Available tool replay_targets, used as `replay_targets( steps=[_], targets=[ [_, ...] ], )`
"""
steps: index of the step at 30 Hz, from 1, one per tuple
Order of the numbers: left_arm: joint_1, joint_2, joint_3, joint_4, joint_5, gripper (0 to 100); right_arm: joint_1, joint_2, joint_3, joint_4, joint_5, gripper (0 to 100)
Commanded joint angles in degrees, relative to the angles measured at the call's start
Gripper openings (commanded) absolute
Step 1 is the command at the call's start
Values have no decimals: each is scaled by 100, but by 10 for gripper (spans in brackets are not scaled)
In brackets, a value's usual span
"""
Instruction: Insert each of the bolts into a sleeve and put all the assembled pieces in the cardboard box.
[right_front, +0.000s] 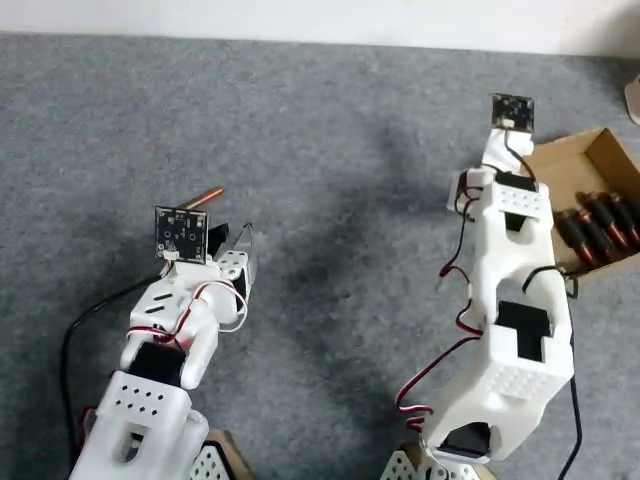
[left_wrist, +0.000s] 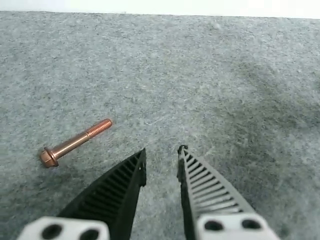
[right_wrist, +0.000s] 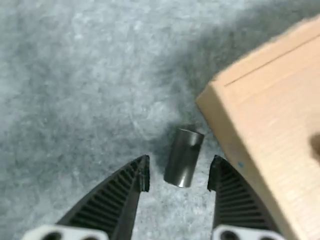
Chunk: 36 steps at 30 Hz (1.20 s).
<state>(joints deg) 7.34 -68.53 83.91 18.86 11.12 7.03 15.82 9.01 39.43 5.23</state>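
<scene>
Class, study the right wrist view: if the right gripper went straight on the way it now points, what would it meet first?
Most likely the dark sleeve, lying just ahead of the open right gripper, beside the cardboard box.

sleeve (right_wrist: 184, 157) beside box (right_wrist: 270, 130), bolt (left_wrist: 75, 143) well apart

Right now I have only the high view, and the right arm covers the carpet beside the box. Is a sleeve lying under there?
Observer: Yes. One dark sleeve lies on the carpet beside the cardboard box, framed by the open right gripper, not gripped.
Operator: Does the left gripper hold the bolt?
Observer: No. The left gripper is open and empty; the bolt lies bare on the carpet, apart from it.
</scene>
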Motion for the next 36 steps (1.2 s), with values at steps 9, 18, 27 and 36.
replay_targets(
  steps=[9,18,27,36],
  targets=[
    [-13,66,-224,18,-44,109,207,514,-198,-189,-316,182],
    [-4,66,-224,18,-53,109,338,2070,-2571,1191,-325,123],
    [-4,66,-224,18,-53,109,259,3424,-5692,3143,-281,123],
    [-4,66,-224,18,-53,109,242,4690,-8066,4549,-308,118]
  ],
)
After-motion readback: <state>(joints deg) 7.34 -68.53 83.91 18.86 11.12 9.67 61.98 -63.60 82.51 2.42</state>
